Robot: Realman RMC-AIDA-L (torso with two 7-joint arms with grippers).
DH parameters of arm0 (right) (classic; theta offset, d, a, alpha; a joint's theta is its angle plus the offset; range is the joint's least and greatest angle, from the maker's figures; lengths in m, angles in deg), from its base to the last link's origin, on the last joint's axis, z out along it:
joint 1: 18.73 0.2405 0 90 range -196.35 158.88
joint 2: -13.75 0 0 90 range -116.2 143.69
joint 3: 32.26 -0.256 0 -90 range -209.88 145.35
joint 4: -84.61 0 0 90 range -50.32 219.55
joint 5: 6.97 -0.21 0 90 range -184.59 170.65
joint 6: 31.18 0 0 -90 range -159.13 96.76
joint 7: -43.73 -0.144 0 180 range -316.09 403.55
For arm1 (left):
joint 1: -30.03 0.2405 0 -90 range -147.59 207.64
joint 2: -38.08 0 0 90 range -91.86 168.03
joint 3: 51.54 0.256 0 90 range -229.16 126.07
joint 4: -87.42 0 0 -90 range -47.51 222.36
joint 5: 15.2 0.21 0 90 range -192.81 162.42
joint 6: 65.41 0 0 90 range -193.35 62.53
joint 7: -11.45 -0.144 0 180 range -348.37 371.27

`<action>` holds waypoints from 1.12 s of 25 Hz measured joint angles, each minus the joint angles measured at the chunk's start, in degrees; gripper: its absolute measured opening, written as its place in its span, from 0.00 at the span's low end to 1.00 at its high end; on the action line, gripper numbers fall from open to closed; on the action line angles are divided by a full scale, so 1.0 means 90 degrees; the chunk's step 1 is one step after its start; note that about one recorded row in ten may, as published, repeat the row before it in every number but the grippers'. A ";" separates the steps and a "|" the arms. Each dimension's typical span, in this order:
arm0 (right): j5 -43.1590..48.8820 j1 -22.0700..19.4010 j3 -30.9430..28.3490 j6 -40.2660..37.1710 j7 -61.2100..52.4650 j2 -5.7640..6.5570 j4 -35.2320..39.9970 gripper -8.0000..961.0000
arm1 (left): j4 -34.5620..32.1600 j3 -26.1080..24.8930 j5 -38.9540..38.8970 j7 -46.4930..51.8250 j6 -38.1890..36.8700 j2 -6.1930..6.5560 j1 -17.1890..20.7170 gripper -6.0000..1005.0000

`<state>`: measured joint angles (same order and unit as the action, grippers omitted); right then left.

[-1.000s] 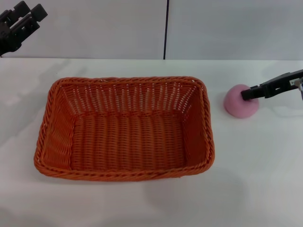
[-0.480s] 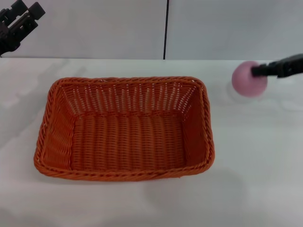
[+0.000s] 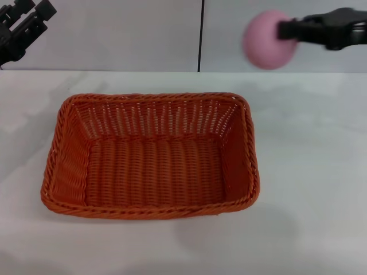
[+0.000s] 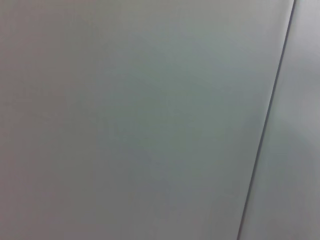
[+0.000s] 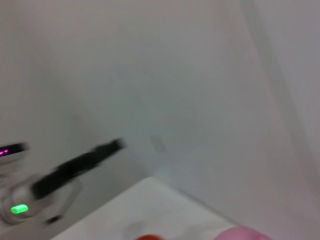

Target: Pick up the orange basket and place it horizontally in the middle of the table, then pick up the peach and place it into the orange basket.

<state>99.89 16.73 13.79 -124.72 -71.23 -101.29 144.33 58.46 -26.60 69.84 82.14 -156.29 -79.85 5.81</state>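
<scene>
The orange basket (image 3: 152, 157) lies lengthwise across the middle of the white table (image 3: 309, 172), open side up and empty. The pink peach (image 3: 267, 40) hangs high in the air, up and to the right of the basket's far right corner. My right gripper (image 3: 284, 30) is shut on it, reaching in from the right edge. In the right wrist view the peach (image 5: 244, 234) shows only as a pink sliver at the frame's edge. My left gripper (image 3: 23, 23) is parked, raised at the far left, fingers apart and holding nothing.
A grey wall with a dark vertical seam (image 3: 200, 34) stands behind the table. The left wrist view shows only that wall and seam (image 4: 265, 130). Bare tabletop lies to the right of the basket and in front of it.
The right gripper has lifted the peach off the table at the right and carried it up and leftward toward the basket. The basket and left arm have stayed put.
</scene>
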 joint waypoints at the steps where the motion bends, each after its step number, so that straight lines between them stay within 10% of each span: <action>1: 0.0002 0.0085 0.0126 -0.0032 0.0002 -0.0031 -0.0055 0.10 | 0.0005 0.0001 -0.0001 -0.0001 0.0004 0.0000 -0.0006 0.67; 11: 0.0517 0.0875 0.1339 0.0397 0.0011 -0.0095 -0.1245 0.09 | 0.0098 0.0002 -0.0017 -0.0020 0.0036 -0.0002 -0.0014 0.67; 18: 0.0514 0.0812 0.1268 0.0353 0.0071 -0.0118 -0.1283 0.34 | 0.0153 0.0003 -0.0017 -0.0023 0.0003 -0.0002 0.0005 0.67; 28: -0.0701 -0.0549 0.0673 0.0051 0.1046 -0.0208 -0.0861 0.59 | 0.0154 0.0002 -0.0087 -0.0087 -0.0043 0.0008 0.0089 0.67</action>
<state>93.58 11.79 19.85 -124.26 -61.81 -103.17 136.59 59.85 -26.58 69.06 81.36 -156.68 -79.78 6.61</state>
